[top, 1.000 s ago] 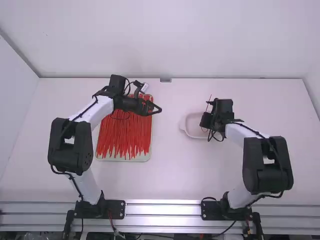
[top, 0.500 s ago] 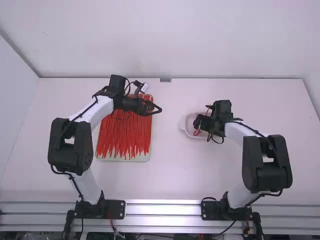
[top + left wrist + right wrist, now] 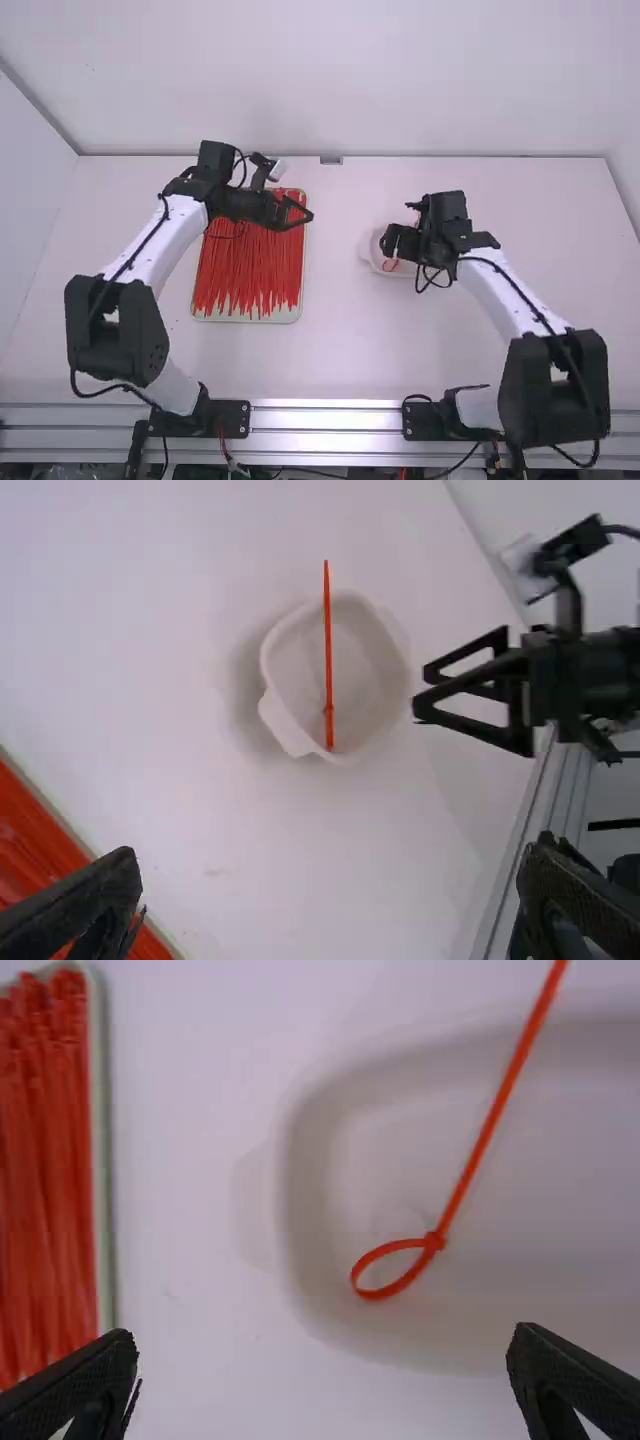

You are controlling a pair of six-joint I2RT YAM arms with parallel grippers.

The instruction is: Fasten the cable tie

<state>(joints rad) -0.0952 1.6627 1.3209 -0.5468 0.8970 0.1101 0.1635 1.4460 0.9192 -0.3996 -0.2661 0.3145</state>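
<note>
Where the white bowl sits, the red cable tie lies inside it, one end closed in a small loop, its long tail poking out over the rim. The right gripper hangs just over the bowl, fingers spread wide, holding nothing. The left gripper, also spread wide, is well away from the bowl, over a tray of red ties.

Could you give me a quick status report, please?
Left gripper open over spare ties; right gripper open above bowl. Cable tie looped shut, lying in bowl. Nothing obstructing.
</note>
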